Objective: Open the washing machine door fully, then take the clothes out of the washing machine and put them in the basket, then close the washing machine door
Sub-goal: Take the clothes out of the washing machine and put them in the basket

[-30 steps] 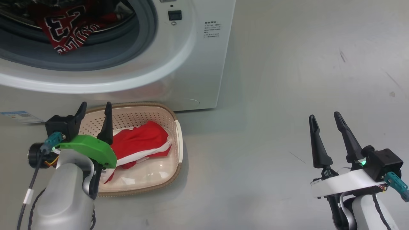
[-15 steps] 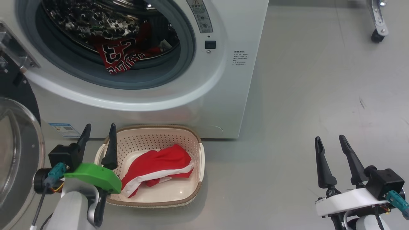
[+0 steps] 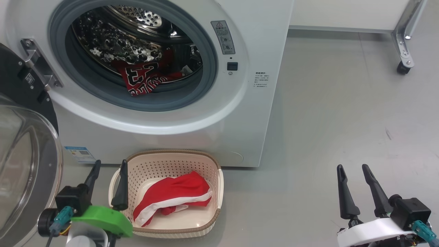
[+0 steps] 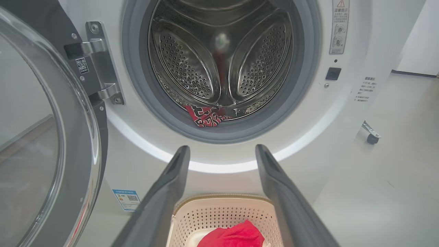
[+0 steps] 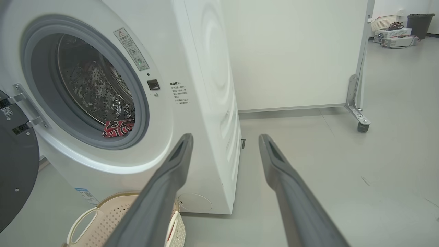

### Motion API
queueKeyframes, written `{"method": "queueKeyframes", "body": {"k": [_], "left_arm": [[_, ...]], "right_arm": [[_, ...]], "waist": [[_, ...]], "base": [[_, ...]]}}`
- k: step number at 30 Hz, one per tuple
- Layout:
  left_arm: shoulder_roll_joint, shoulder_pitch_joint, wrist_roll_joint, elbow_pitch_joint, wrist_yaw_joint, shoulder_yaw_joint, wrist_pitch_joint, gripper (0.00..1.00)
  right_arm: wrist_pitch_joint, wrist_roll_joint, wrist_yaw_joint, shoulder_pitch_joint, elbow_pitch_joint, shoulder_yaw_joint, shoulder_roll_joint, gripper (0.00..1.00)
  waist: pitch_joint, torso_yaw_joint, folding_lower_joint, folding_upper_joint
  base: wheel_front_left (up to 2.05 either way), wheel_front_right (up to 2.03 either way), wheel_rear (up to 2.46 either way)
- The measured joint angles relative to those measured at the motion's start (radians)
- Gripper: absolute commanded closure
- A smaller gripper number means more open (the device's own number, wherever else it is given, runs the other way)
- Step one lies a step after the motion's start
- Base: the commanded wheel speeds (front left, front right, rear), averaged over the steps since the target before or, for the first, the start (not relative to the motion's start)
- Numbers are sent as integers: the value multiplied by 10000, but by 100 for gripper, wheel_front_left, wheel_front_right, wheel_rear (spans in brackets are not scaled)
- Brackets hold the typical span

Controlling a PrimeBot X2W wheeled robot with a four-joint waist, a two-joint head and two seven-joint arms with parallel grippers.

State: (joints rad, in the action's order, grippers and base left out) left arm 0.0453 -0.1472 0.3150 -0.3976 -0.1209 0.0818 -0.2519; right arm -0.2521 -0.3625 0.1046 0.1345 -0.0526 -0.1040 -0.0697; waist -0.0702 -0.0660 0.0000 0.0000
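The reach we judge comes next turns on one relation. The lettered garment lies up and forward of our left tool, low in the drum of the washing machine, just behind the bottom lip of the grey rubber ring. In the left wrist view it sits a little above the gap between the two fingers and slightly left of centre, so the line to it runs nearly straight ahead and rising. The garment is crumpled, its long axis running across the drum mouth, one corner drooping toward the lip. Our left arm is plainly the nearer. The right tool hangs well apart, off the machine's right front corner over the floor. Both tools stand wide and hold nothing. The door is swung out on its hinge to the left, its glass bowl just beside the left arm, which we would mind on the way up. The basket sits on the floor just before the machine's front, below the drum mouth, with a red and white garment lying in it. The drum is shiny perforated steel and the floor smooth grey. A white partition on a castor stands at the far right.
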Motion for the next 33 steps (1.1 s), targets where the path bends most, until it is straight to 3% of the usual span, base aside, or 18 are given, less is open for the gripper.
{"method": "queueKeyframes", "body": {"k": [33], "left_arm": [[-21, 1066, -247, 1108, -2, 274, 0, 0]], "right_arm": [[0, -42, 71, 385, 314, -79, 40, 0]], "waist": [[148, 210, 1, 0]], "base": [[0, 0, 0]]}}
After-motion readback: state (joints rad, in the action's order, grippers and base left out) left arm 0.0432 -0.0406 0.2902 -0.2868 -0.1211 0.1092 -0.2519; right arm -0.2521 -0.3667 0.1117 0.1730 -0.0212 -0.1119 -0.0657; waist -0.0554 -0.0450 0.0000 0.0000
